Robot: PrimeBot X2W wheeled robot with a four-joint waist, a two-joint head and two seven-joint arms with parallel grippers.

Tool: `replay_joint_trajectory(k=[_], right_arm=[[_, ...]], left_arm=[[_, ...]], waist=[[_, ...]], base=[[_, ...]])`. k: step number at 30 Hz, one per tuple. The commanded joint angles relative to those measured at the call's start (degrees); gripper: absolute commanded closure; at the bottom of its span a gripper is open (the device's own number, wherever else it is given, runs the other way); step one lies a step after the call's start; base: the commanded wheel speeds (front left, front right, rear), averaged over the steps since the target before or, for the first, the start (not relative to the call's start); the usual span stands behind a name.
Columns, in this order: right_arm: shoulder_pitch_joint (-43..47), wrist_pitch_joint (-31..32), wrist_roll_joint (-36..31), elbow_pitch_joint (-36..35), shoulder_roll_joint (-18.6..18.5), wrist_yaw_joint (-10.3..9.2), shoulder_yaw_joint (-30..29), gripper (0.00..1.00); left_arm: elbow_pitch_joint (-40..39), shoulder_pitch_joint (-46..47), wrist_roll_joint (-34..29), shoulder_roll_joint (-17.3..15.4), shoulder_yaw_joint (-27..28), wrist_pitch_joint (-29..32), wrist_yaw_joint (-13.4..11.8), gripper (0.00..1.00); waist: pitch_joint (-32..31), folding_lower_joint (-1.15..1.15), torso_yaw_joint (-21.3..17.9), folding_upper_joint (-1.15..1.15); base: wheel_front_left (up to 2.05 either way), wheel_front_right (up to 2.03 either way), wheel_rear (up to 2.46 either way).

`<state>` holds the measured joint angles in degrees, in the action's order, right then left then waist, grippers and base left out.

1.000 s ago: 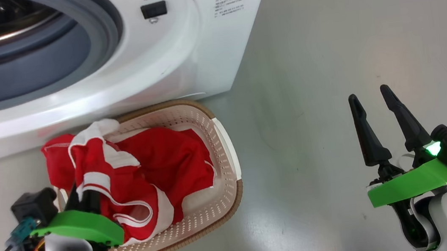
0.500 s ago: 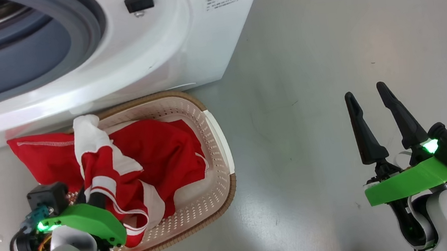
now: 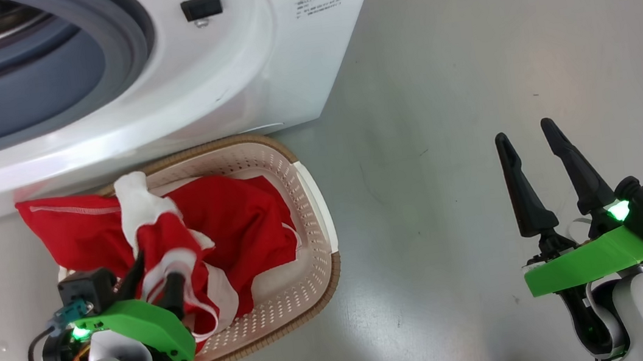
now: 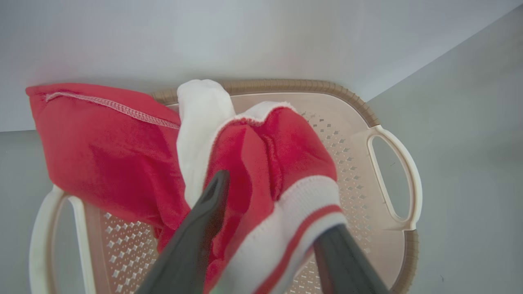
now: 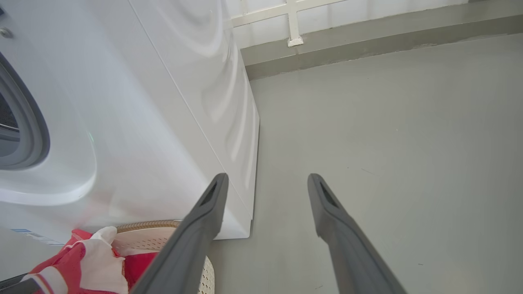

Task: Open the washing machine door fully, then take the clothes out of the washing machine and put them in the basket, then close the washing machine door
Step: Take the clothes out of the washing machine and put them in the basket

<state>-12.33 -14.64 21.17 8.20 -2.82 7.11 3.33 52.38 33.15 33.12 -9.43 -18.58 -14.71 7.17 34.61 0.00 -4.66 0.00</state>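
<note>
One glossy white washer [image 3: 257, 59] stands far left. Against it on the floor sits a rounded, perforated cream basket [image 3: 306, 256] holding soft red-and-white clothes [image 3: 228, 222]. The left end effector [image 3: 156, 274] is parted with cloth draped between its fingers; the right end effector [image 3: 524, 132] is wide and empty.

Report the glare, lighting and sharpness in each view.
Head view: a white glare band washes out the lower front of the washing machine, and the floor carries a soft sheen. Left wrist view: soft, even light, with the stitching on the clothes crisp. Right wrist view: wavy reflections streak the machine's side panel.
</note>
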Motion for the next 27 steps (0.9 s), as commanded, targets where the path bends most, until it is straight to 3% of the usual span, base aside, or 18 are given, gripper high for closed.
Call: replay_joint_trajectory(k=[1, 13, 27], right_arm=[[0.10, -0.36, -0.10, -1.11, -0.06, 0.37, 1.44, 0.00], [0.77, -0.36, -0.43, -0.29, -0.06, 0.37, 1.14, 0.00], [2.24, -0.36, -0.77, 1.08, -0.06, 0.37, 0.92, 0.00]], left_arm=[[-0.42, -0.34, 0.37, -1.99, 1.23, -0.29, 0.32, 0.00], [-3.27, -2.41, 0.13, -1.77, 4.03, -0.29, 0.32, 0.00], [-12.17, -7.82, -6.66, -0.53, 12.59, -0.29, 0.32, 0.00]], waist=[[-0.22, 0.00, 0.08, 0.00], [-3.51, 0.00, 0.71, 0.00], [-10.41, 0.00, 2.03, 0.00]], base=[[0.00, 0.00, 0.00], [0.00, 0.00, 0.00], [0.00, 0.00, 0.00]])
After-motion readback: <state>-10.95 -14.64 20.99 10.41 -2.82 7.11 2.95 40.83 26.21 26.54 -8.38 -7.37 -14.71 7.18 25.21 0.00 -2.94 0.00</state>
